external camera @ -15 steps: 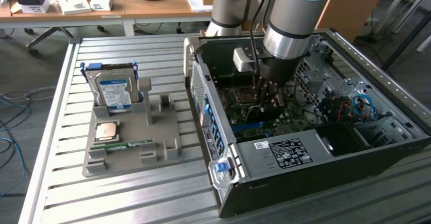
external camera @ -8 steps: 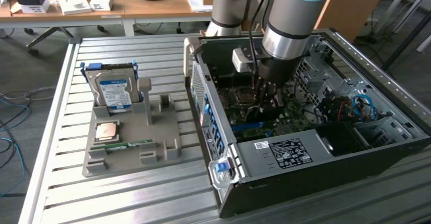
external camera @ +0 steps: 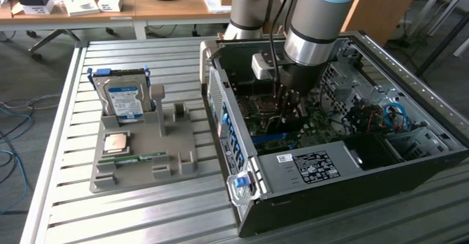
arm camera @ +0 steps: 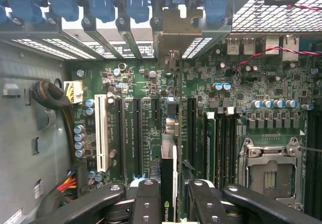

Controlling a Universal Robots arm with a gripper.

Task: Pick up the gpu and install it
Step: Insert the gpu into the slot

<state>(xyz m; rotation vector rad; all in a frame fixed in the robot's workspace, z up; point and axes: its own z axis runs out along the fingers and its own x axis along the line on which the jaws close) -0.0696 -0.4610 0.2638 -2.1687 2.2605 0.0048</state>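
The gpu is seen edge-on, a thin dark card with a small logo on its edge. It reaches from between my fingers to its silvery bracket at the case's rear slot openings. My gripper is shut on it, one black finger on each side. The card stands upright over the green motherboard, in line with a long black expansion slot. Whether it sits fully in the slot I cannot tell. In the exterior view my gripper is lowered deep inside the open computer case.
A grey fixture on the slatted table at the exterior view's left holds a silver hard drive with blue label, a processor chip and a green memory stick. Blue slot latches, cables and the CPU socket surround the card.
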